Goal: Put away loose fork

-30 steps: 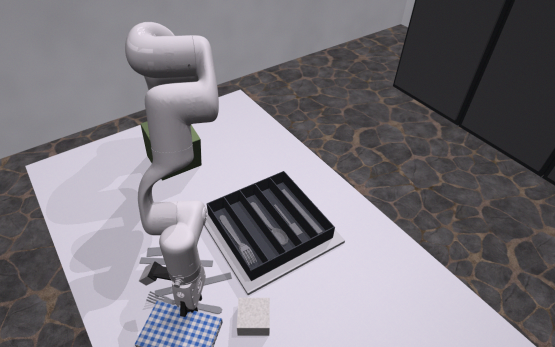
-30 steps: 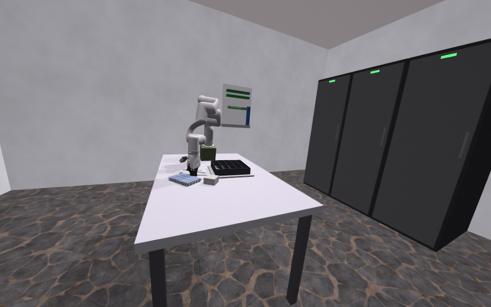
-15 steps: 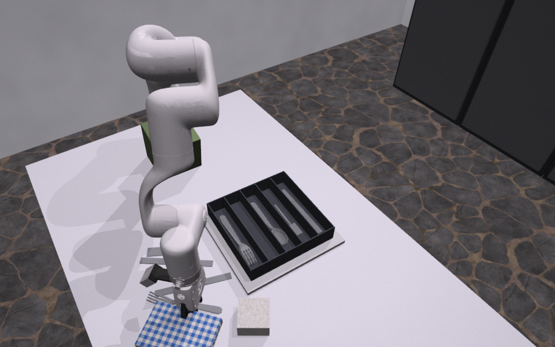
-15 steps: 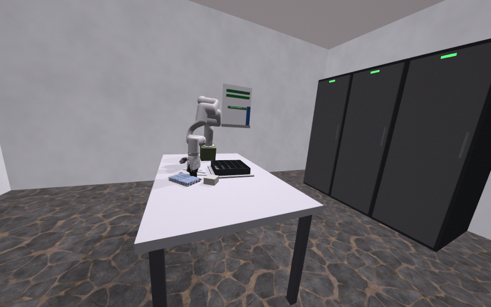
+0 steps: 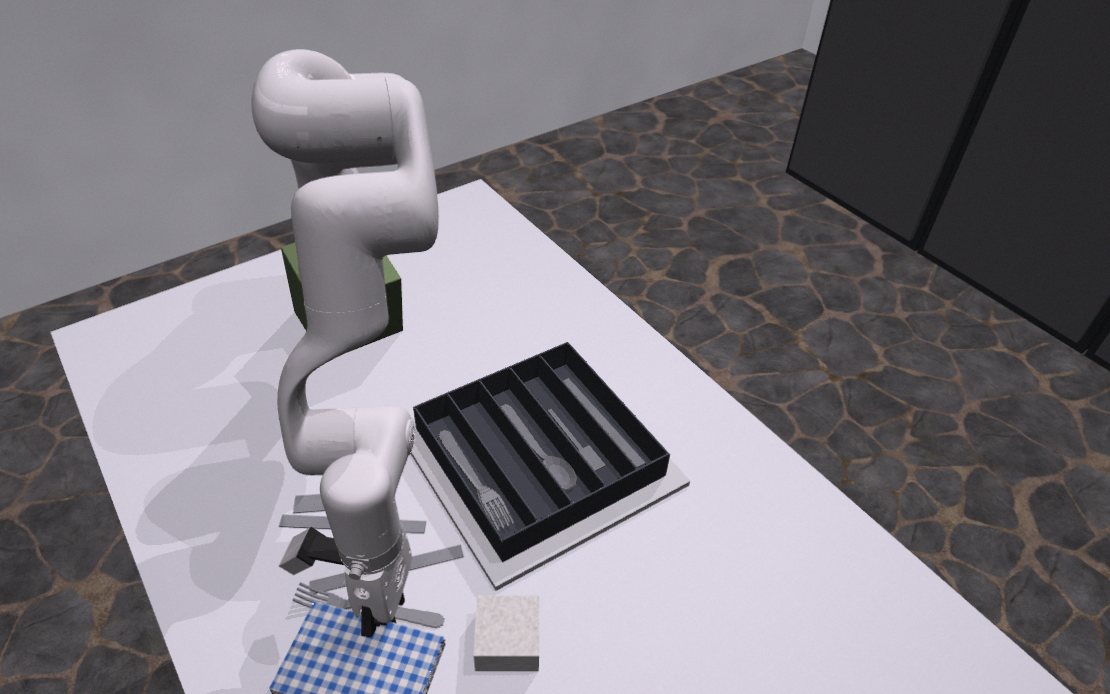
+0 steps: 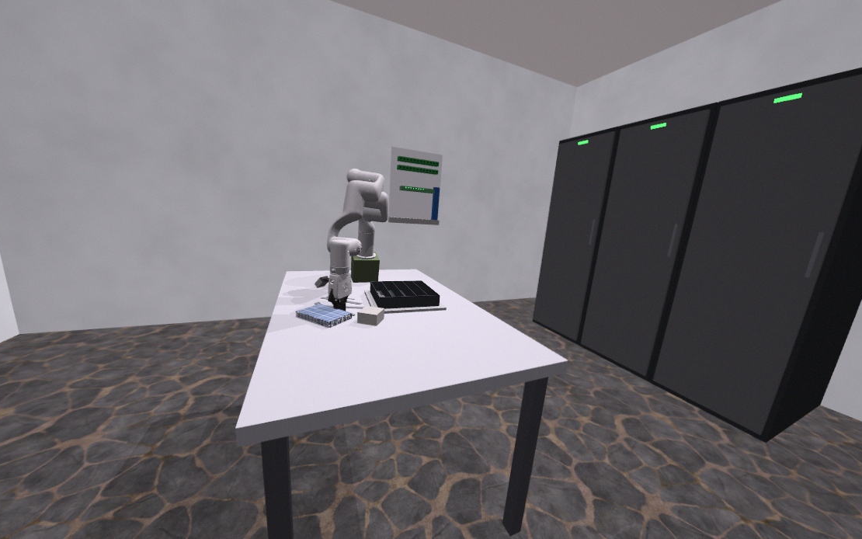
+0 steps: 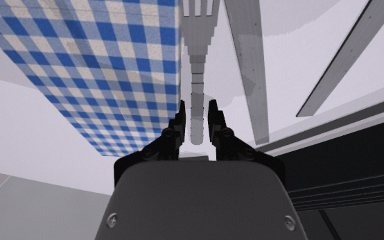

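Note:
The loose fork (image 5: 312,593) (image 7: 197,41) lies flat on the table beside a blue checked cloth (image 5: 352,659) (image 7: 100,62) (image 6: 319,313). My gripper (image 7: 196,109) (image 5: 375,626) (image 6: 337,304) points down over the middle of the fork's handle. Its fingers stand partly open on either side of the handle, with a small gap on each side. The black tray (image 5: 585,510) (image 6: 408,300) (image 7: 343,166) stands to the right on a white mat. Its leftmost slot holds a fork (image 5: 480,489) with its tines towards the near end. Another slot holds a spoon (image 5: 556,466).
Loose flat knives (image 5: 434,557) (image 5: 305,520) (image 7: 249,69) (image 7: 343,59) lie on the table between my gripper and the tray. A speckled white block (image 5: 506,629) (image 6: 370,316) stands right of the cloth. The arm's green base (image 5: 391,284) is at the back.

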Robot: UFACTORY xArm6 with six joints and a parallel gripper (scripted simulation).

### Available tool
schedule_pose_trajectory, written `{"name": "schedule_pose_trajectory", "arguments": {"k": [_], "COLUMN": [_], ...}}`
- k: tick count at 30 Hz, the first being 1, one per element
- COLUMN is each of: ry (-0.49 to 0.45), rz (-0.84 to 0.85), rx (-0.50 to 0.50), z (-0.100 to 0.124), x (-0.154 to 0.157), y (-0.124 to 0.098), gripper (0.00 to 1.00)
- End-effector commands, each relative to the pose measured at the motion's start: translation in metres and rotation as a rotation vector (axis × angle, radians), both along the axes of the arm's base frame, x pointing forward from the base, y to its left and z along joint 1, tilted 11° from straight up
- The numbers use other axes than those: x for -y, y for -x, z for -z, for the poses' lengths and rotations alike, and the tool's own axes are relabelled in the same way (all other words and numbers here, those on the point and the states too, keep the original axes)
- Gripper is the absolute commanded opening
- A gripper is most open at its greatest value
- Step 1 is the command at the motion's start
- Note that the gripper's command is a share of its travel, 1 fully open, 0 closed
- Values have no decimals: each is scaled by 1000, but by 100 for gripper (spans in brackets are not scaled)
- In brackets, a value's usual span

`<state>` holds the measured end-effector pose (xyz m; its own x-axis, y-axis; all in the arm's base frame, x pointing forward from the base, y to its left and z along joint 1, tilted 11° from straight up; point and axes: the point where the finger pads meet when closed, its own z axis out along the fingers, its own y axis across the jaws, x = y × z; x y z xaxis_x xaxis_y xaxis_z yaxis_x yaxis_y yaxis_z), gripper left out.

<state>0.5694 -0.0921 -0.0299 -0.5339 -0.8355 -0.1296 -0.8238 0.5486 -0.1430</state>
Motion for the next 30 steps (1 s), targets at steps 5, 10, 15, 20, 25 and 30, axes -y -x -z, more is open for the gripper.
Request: {"name": "schedule_pose_trajectory", "arguments": {"k": [5, 10, 15, 20, 25, 30], "ry": [1, 1, 1, 1, 1, 1], "rz": [0, 0, 0, 0, 0, 0], "rx": [3, 3, 3, 3, 3, 3], "z": [0, 0, 0, 0, 0, 0], "x": [0, 0, 0, 0, 0, 0], "y": [-1, -1, -1, -1, -1, -1], "gripper": [31, 6, 6, 6, 6, 6]}}
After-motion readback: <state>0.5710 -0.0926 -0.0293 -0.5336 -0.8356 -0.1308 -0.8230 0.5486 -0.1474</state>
